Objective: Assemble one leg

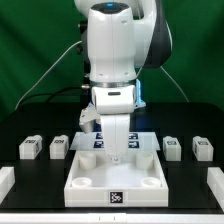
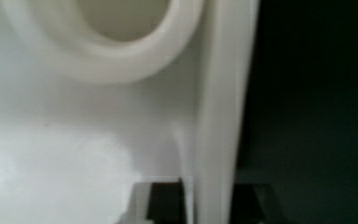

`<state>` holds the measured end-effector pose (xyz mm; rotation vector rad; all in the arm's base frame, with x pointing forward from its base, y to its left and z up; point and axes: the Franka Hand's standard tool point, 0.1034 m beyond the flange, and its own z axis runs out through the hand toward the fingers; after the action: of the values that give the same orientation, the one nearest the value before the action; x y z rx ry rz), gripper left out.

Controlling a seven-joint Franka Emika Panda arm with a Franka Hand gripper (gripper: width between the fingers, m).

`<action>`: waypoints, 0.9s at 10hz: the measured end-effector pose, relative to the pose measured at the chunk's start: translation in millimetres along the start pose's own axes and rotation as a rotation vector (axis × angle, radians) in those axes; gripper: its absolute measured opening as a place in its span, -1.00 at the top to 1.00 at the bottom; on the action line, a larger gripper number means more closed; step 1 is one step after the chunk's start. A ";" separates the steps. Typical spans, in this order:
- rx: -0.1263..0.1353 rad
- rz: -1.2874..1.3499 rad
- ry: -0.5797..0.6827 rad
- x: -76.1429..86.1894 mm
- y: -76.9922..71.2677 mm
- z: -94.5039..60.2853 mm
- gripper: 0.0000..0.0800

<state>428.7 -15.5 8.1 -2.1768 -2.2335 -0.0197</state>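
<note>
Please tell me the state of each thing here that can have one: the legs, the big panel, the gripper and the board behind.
legs: all four lie loose on the table, two at each side of the panel, none attached.
square panel: lies flat; its front corner holes are empty.
gripper: low over the panel's middle; partly open; whether it is closing cannot be told.
marker board: flat behind the panel, partly hidden.

leg (image 1: 30, 148): white, black-and-white tag | panel (image 1: 92, 168): white | table (image 1: 40, 195): black | backdrop (image 1: 30, 50): green | arm (image 1: 112, 40): white
</note>
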 end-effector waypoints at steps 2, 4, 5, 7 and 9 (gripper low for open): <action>-0.001 0.001 0.000 -0.3 0.3 -0.1 0.86; -0.001 0.001 0.000 -0.4 0.3 -0.1 0.86; -0.001 0.001 0.000 -0.4 0.3 -0.1 0.86; -0.001 0.001 0.000 -0.4 0.3 -0.1 0.86; -0.008 0.016 0.006 10.7 7.1 0.2 0.86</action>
<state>435.6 -4.6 8.1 -2.1951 -2.2171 -0.0359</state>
